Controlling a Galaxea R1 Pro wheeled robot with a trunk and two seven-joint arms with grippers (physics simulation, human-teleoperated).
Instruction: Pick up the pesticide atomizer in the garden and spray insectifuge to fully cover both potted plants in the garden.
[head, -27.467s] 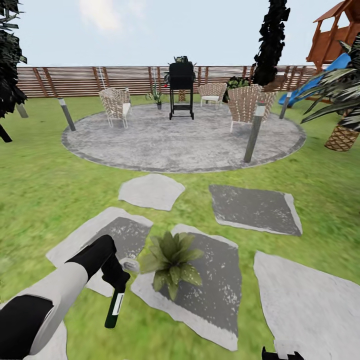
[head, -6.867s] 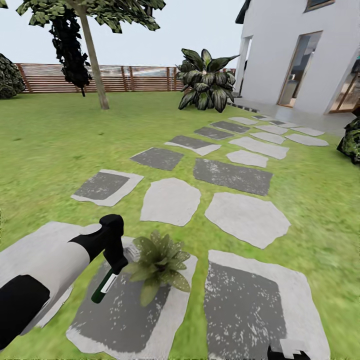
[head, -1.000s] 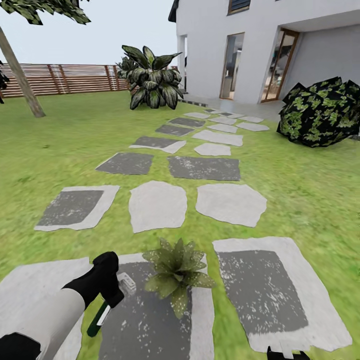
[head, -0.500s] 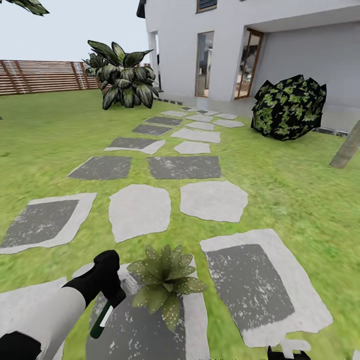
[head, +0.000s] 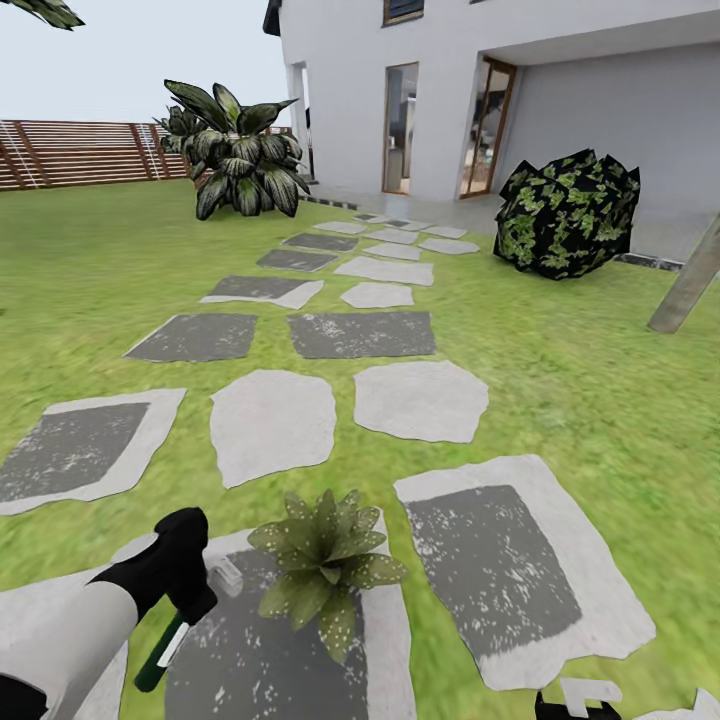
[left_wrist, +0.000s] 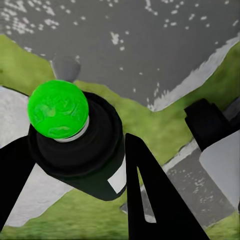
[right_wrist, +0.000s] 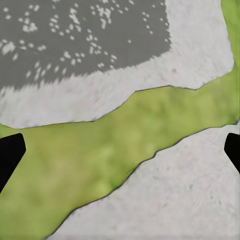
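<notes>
A potted plant (head: 325, 565), a low rosette of speckled green leaves, sits on a grey stepping stone (head: 290, 660) on the lawn. Just to its left my left gripper (head: 187, 597) is shut on the pesticide atomizer (head: 160, 648), a slim dark green bottle with a white label that hangs tilted below the fingers. In the left wrist view the atomizer (left_wrist: 80, 150) shows its bright green top between the black fingers (left_wrist: 150, 200) of my left gripper (left_wrist: 77, 145). My right gripper (right_wrist: 120, 155) stands open over grass between two stones; a bit of it (head: 570, 702) shows at the head view's lower edge.
Pale and grey stepping stones (head: 420, 400) lead across the lawn to a white house (head: 500, 90). A big leafy bush (head: 240, 165) stands by the house corner, a dark mottled bush (head: 570, 215) to the right. A slanted trunk (head: 690, 280) and a slat fence (head: 80, 150) border the garden.
The whole picture has shifted as the camera turned. My left gripper, still holding the atomizer, now sits lower and further left in the picture, a little farther from the plant.
</notes>
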